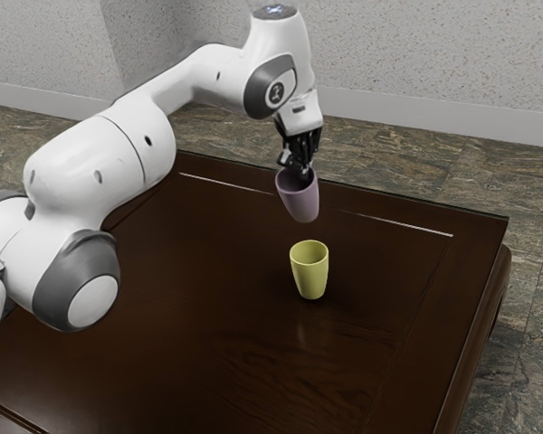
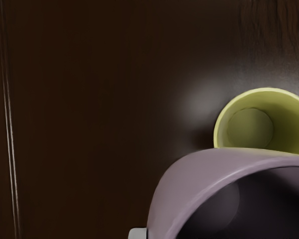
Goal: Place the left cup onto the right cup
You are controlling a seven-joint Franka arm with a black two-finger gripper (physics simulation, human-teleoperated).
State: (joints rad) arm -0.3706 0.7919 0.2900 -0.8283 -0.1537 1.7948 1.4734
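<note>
A mauve cup [image 1: 298,196] hangs upright in the air over the dark wooden table [image 1: 208,344], my gripper [image 1: 295,168] shut on its rim. A yellow-green cup [image 1: 309,268] stands upright on the table, a short way below the held cup and slightly toward the exterior view's right. In the wrist view the mauve cup [image 2: 209,179] looms large just under my hand, and the yellow-green cup [image 2: 261,122] shows its open mouth beyond the mauve rim.
The table has a raised lip around its edge [image 1: 407,223]. A stone-patterned floor [image 1: 525,298] surrounds it and a pale wall [image 1: 434,45] rises behind.
</note>
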